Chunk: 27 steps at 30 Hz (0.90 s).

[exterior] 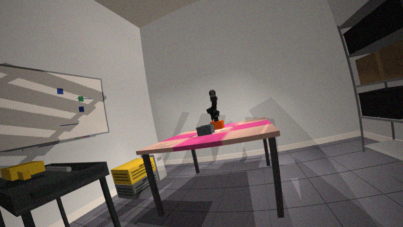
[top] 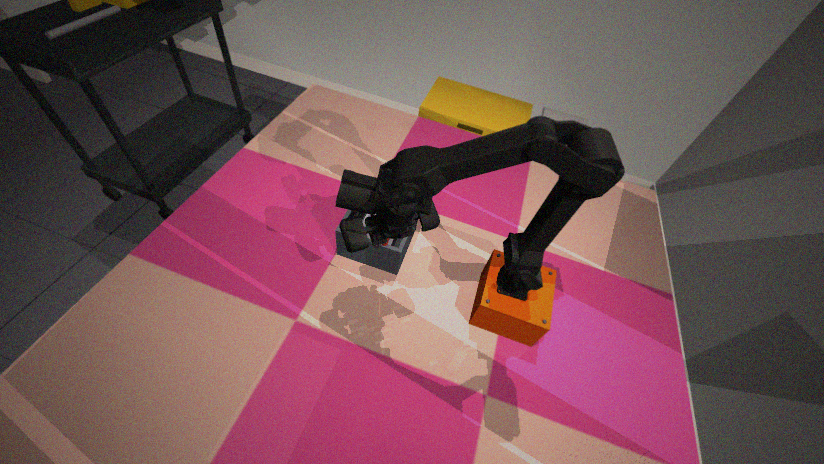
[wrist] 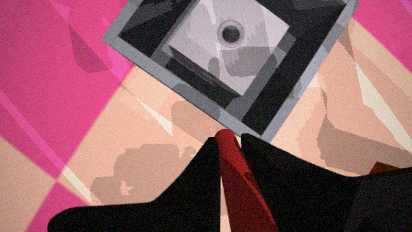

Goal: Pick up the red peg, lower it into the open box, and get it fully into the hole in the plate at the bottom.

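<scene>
My gripper [wrist: 228,142] [top: 381,236] is shut on the red peg [wrist: 246,200]. The peg runs between the dark fingers, with its far end just past the fingertips in the wrist view. A grey open box [wrist: 145,63] [top: 369,260] [exterior: 205,130] stands on the table; in the wrist view the fingertips appear just outside its near corner. The light plate [wrist: 200,41] inside the box has a round, empty hole [wrist: 230,33]. In the top view the hand covers much of the box and a little red shows below it. The peg's height over the box cannot be told.
The arm's orange base block [top: 533,311] [exterior: 217,124] stands on the pink and tan checked table [top: 230,305] [exterior: 251,131]. A yellow case [top: 472,106] is beyond the table's back edge. A dark cart [top: 167,138] [exterior: 81,174] stands off to the left.
</scene>
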Tool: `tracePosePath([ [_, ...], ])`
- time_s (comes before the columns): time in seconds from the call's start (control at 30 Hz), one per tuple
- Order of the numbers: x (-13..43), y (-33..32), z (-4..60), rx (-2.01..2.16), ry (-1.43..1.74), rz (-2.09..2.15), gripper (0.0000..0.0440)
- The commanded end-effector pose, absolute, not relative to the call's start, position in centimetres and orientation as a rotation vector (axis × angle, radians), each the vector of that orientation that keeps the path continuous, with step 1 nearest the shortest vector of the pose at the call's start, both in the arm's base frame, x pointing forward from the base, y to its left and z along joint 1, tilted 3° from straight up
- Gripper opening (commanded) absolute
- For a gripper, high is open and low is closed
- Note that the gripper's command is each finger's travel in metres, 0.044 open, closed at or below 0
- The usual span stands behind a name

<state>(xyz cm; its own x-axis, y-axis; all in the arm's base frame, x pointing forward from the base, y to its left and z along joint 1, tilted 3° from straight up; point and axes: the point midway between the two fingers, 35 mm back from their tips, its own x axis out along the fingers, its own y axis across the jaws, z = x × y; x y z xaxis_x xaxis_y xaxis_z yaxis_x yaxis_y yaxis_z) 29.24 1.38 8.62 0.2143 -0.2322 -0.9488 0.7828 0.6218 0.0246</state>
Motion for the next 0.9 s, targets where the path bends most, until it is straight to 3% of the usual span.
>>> tracePosePath([
  [0.0, 30.1, 0.1, 8.8, 0.599, 1.137, -0.771, 0.0],
  [0.87, 33.6, -7.0, 5.2, 0.72, 1.137, -0.857, 0.0004],
])
